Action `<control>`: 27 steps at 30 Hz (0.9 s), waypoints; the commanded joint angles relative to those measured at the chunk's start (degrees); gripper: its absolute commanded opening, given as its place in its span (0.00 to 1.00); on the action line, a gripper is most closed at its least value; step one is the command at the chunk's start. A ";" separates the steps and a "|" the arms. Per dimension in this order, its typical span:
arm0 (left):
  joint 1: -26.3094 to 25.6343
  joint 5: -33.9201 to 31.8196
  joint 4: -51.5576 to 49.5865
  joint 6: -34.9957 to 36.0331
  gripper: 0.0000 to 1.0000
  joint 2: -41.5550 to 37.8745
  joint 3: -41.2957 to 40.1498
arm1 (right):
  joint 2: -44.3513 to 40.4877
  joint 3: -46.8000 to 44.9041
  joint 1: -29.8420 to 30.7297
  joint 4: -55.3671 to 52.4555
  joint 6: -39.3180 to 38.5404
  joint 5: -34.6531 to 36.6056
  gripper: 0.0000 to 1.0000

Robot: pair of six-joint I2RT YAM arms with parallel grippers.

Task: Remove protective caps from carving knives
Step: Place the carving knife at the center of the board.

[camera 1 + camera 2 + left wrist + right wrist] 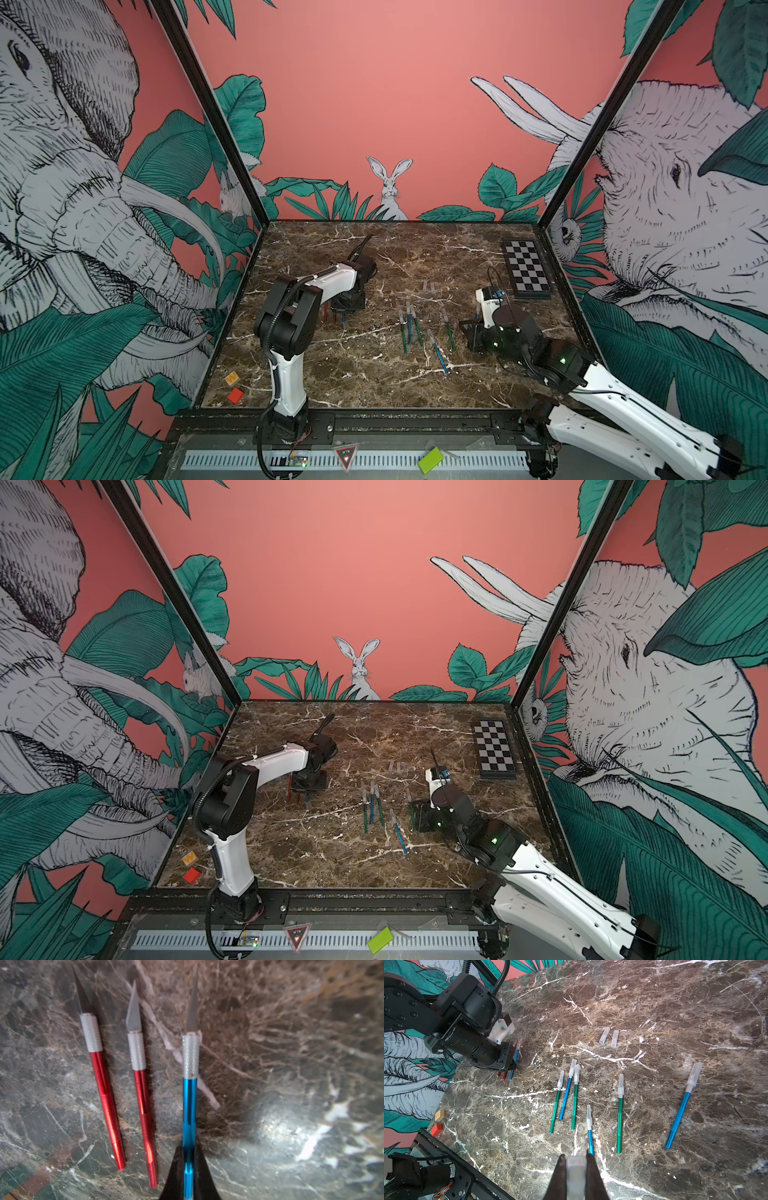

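There: left gripper [188, 1150] clamped on the bare-bladed blue-handled metal knife [189, 1101], right gripper [576, 1157] pinching a translucent greyish plastic cap [576, 1174].

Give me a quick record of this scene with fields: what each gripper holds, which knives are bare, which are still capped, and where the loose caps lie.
left gripper: shut on the held blue knife, blade bare
right gripper: shut on a removed cap
bare on table: two red knives, beside the held one
still capped: three green knives, three capped blue knives
loose caps: two, side by side on the marble table
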 commanded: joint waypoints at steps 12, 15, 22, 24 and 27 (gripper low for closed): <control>0.75 0.85 -2.00 -0.76 0.09 0.67 0.49 | -0.24 1.63 0.48 -0.57 0.58 0.26 0.00; 0.75 0.94 -2.19 -0.66 0.13 0.75 0.58 | -0.45 1.63 0.52 -0.64 0.81 0.26 0.00; 0.75 1.04 -2.54 -0.34 0.16 0.84 1.13 | -0.64 1.89 0.66 -0.82 0.91 0.31 0.00; 0.75 1.11 -2.68 -0.33 0.16 0.84 1.22 | -0.64 2.04 0.74 -0.95 0.96 0.30 0.00; 0.75 1.11 -2.87 -0.16 0.17 0.75 1.64 | -0.73 2.20 0.83 -1.02 1.00 0.35 0.00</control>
